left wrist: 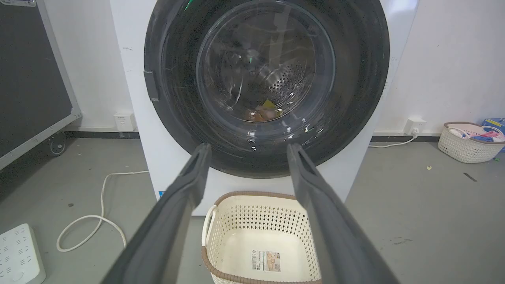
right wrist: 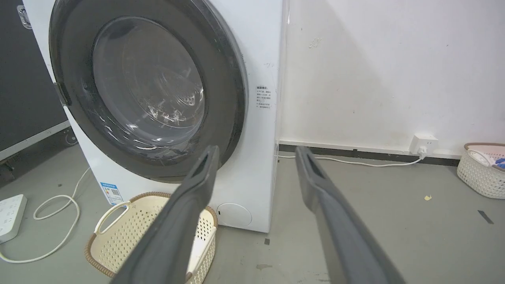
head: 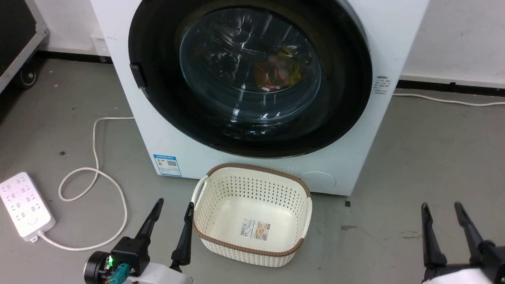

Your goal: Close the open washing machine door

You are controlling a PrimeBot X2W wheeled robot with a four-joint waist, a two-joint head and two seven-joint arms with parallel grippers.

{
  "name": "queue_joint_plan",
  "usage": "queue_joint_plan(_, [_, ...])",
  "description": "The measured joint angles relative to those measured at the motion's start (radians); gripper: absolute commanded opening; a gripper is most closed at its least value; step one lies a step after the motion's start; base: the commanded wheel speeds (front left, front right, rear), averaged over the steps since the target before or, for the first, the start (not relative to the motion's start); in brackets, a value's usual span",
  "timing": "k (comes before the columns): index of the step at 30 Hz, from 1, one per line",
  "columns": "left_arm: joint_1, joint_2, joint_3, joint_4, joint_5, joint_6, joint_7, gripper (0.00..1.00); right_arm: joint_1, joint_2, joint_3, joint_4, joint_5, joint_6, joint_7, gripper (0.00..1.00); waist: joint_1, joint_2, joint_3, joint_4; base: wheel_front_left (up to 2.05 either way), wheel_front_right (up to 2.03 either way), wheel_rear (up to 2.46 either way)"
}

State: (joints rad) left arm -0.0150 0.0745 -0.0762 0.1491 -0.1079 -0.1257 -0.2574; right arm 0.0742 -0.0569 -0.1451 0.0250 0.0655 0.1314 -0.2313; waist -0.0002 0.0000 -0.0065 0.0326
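Head view: the door [head: 250, 75] lies shut against the washer [head: 355, 165] at 12 o'clock, top cut off, drum contents blurred. At 7 the left pincer [head: 175, 203], at 5 the right pincer [head: 441, 205], both wide, empty.

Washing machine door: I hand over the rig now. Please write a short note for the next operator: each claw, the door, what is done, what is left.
Left claw: open, empty, low beside the basket.
Right claw: open, empty, low over the floor.
Washing machine door: flush against the white washer; coloured laundry shows through its glass.
Done: the door looks closed.
Left: probably nothing. Whether the latch caught cannot be seen, so check it.
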Motion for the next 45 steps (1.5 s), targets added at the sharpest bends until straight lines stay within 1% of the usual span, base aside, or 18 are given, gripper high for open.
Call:
queue_joint_plan(9, [0.012,-0.001,-0.007,0.000,0.002,0.001,0.000,1.00,0.020,0.003,0.023,0.023,-0.002,0.000,-0.001,1.00,0.0002,0.0000,-0.007,0.000,0.00,0.00,0.00])
queue_joint_plan(10, [0.013,-0.001,-0.007,0.001,0.002,0.001,0.002,0.00,0.019,0.002,0.022,0.024,-0.002,0.000,0.000,0.00,0.0002,0.0000,-0.007,0.000,0.00,0.00,0.00])
queue_joint_plan(22, [0.013,-0.001,-0.004,-0.004,0.002,0.004,0.019,0.00,0.018,0.002,0.028,0.023,-0.002,0.000,0.011,0.00,0.0003,0.0000,-0.006,-0.002,0.00,0.00,0.00])
queue_joint_plan(45, [0.013,-0.003,0.011,-0.033,0.020,0.027,0.065,0.00,0.008,0.002,0.051,0.017,-0.012,0.000,0.055,0.00,0.0003,0.0000,-0.004,-0.008,0.00,0.00,0.00])
